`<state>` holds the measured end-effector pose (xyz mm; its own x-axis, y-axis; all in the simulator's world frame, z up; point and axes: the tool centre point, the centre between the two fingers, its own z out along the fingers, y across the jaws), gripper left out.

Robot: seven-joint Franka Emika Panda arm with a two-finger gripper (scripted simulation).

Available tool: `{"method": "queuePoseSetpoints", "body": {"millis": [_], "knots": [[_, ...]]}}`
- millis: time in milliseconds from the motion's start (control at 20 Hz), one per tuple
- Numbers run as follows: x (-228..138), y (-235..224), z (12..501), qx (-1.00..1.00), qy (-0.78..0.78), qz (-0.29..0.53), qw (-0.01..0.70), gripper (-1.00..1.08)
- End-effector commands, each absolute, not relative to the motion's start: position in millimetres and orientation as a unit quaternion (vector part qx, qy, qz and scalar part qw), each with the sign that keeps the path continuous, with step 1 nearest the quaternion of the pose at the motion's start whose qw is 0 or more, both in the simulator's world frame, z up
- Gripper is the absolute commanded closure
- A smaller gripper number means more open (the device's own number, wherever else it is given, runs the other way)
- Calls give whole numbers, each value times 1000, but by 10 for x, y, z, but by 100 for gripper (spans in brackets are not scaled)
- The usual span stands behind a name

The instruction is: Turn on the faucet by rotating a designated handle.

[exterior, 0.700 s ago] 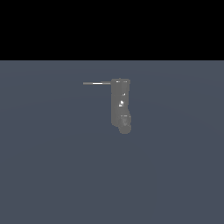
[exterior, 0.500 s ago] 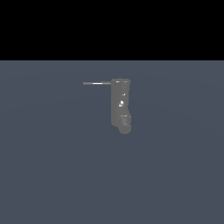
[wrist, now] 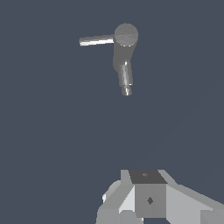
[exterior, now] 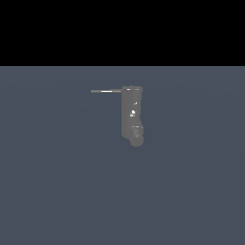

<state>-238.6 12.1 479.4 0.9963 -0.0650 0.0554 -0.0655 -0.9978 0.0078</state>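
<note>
**Handle untouched, arm well back: the risks we see**

The thin straight grey rod of the handle juts toward nine o'clock from the top of the dull-grey cylindrical faucet, which stands alone on the slate-blue surface a little above the exterior view's centre. In the wrist view the handle and faucet lie well apart from our grey-white gripper. We cannot tell how far the fingers are spread; nothing is held. We judge the rod slim enough that a poorly aligned approach could pass it, slide off its tip, or strike the body instead.
</note>
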Motion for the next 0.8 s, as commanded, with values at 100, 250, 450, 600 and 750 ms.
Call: {"method": "queuePoseSetpoints", "body": {"millis": [100, 250, 450, 600, 750], "knots": [[-2293, 255, 4671, 998, -64, 26, 4, 108], [-2204, 366, 4564, 995, -91, 25, 4, 108], [-2058, 526, 4404, 991, -132, 24, 3, 108], [-1939, 640, 4283, 986, -163, 23, 3, 108], [-1811, 747, 4162, 981, -194, 21, 2, 108]]}}
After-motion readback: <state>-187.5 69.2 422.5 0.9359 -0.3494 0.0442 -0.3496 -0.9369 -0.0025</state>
